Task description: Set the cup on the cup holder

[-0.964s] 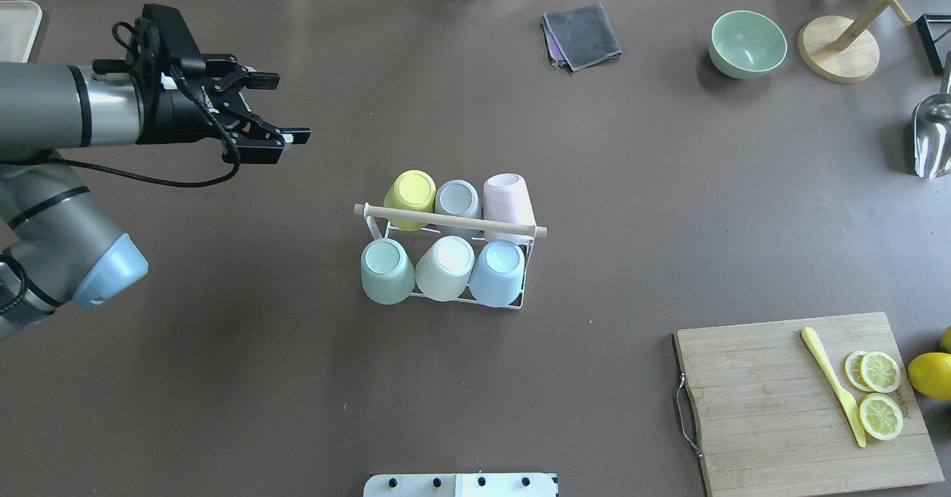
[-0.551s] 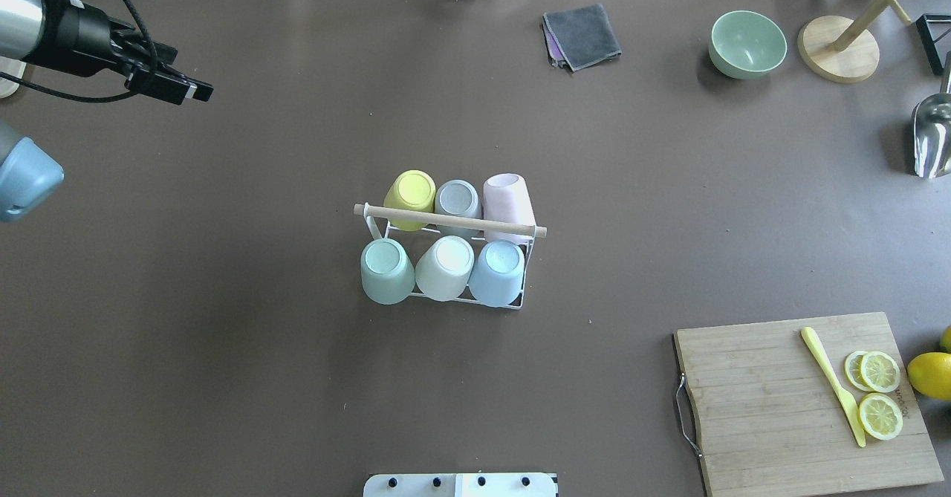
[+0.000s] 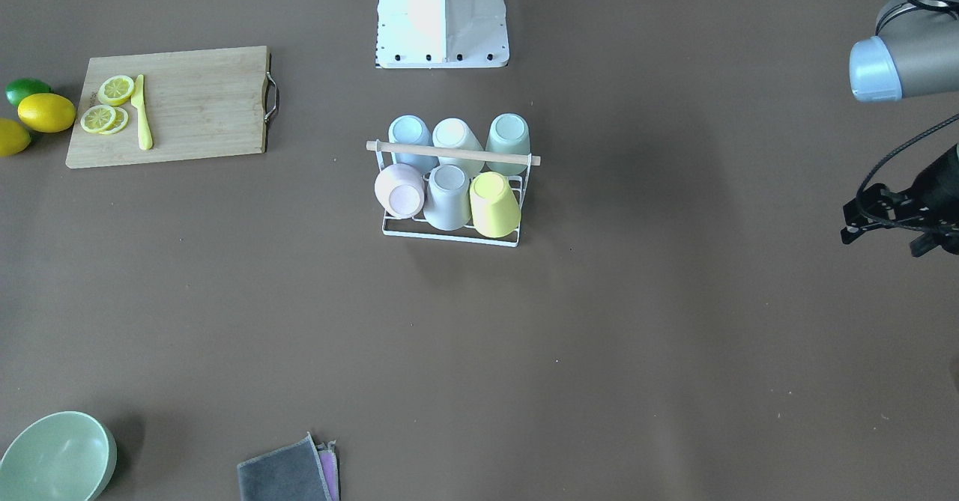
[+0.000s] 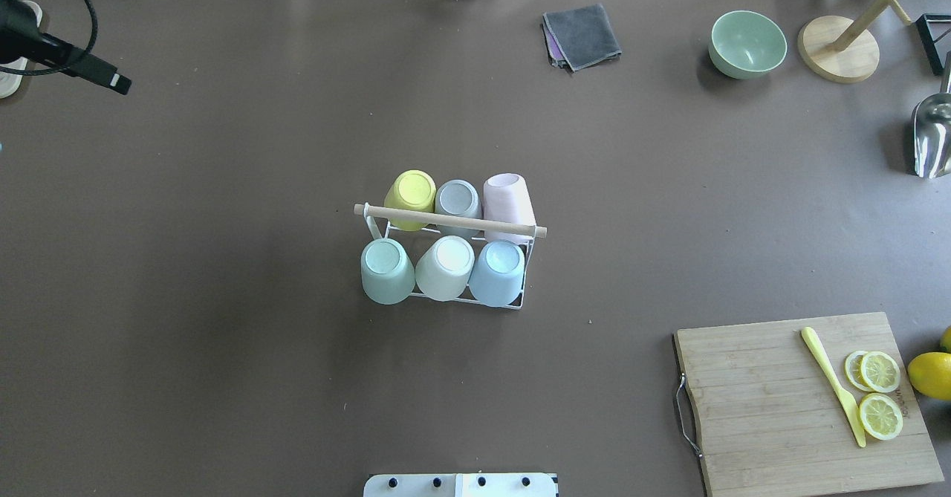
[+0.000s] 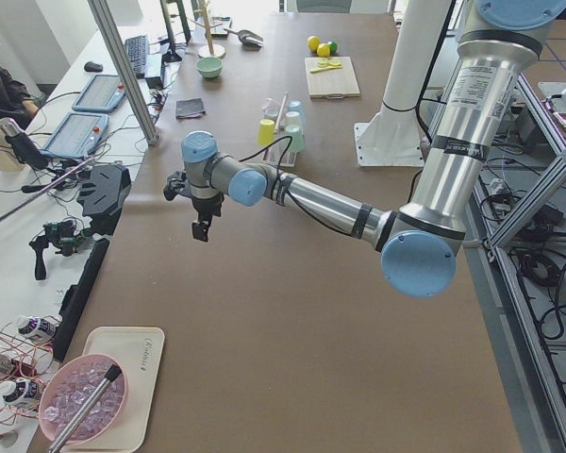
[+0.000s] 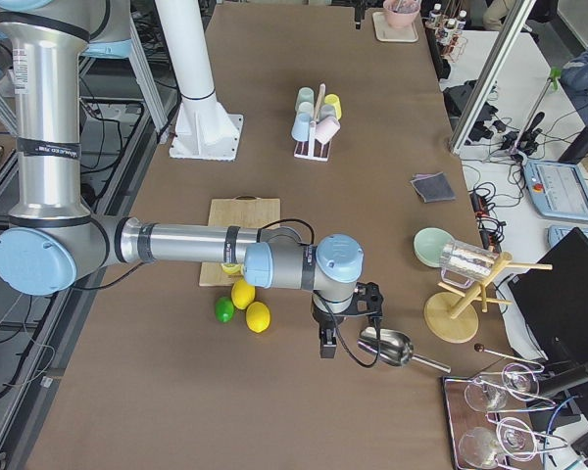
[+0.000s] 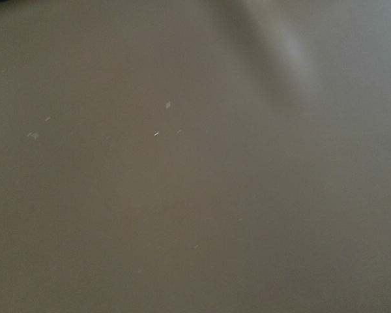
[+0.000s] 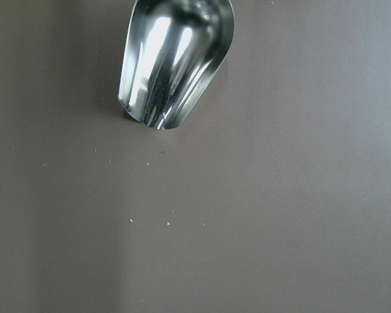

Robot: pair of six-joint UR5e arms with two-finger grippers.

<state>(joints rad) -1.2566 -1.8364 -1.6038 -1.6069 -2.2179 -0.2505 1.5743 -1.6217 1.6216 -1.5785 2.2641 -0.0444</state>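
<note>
The white wire cup holder with its wooden dowel bar stands mid-table, and shows in the front view too. Several cups sit upside down on it: yellow, grey and pink in the far row, green, cream and blue in the near row. My left gripper is far to the left of the rack, at the table's edge, fingers apart and empty. My right gripper shows only in the right side view, above a metal scoop; it is open and empty.
A metal scoop lies at the right edge, also in the right wrist view. A cutting board with lemon slices and a yellow knife is front right. A green bowl, grey cloth and wooden stand are at the back.
My left arm has drawn back to the left and away from the rack, almost out of the overhead view. The rack and cups have not moved.
</note>
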